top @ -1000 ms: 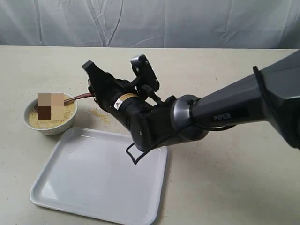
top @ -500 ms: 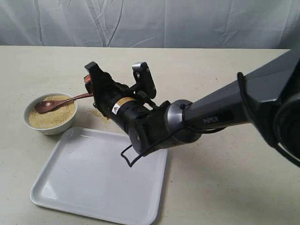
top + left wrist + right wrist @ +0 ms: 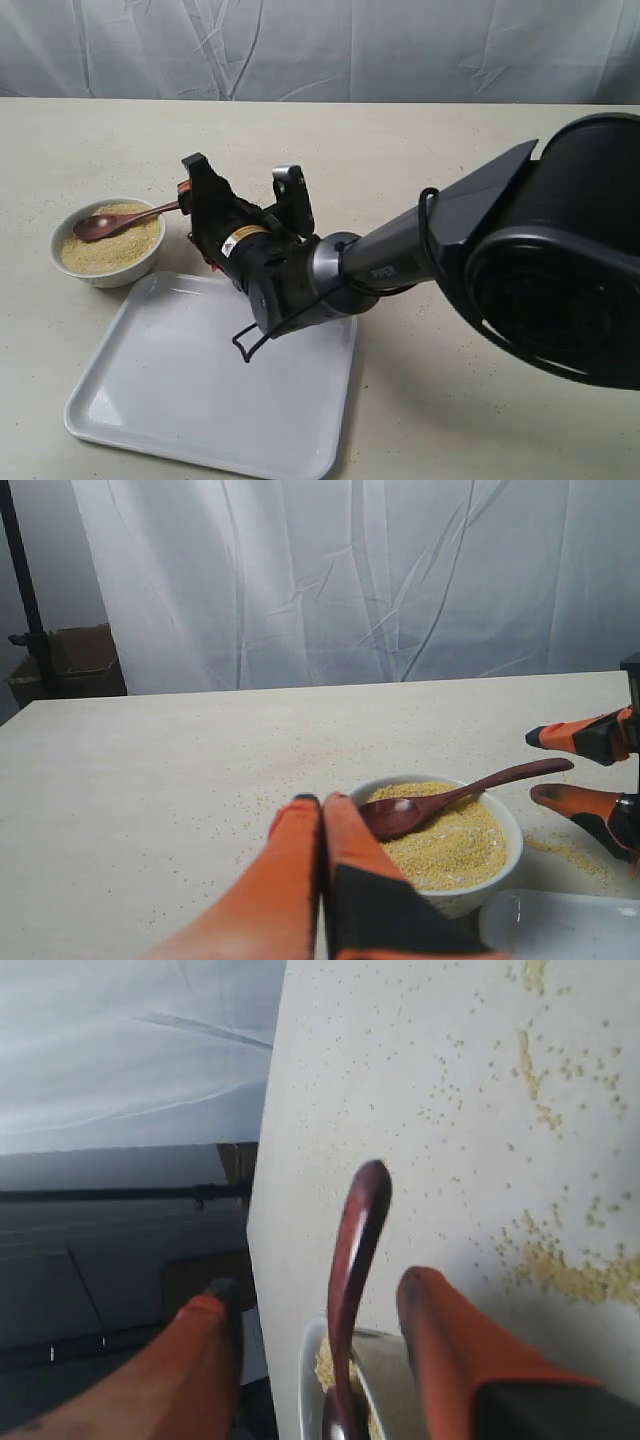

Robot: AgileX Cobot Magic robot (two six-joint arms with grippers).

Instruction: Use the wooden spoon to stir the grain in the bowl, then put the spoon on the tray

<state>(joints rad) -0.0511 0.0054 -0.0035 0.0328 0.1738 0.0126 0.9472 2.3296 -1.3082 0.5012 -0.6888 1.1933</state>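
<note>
Beige table: right jaws wide apart astride wooden spoon handle, not touching; left jaws clenched.

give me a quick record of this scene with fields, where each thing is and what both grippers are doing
wooden spoon: scoop resting on the grain, handle leaning out over the bowl rim
grain: in the bowl, some spilled on the table beside it
bowl: on the table, next to a corner of the tray
tray: on the table, spoon not on it
right gripper: open, jaws either side of the spoon handle, not clamping it
left gripper: shut, well back from the bowl, holding nothing
</note>
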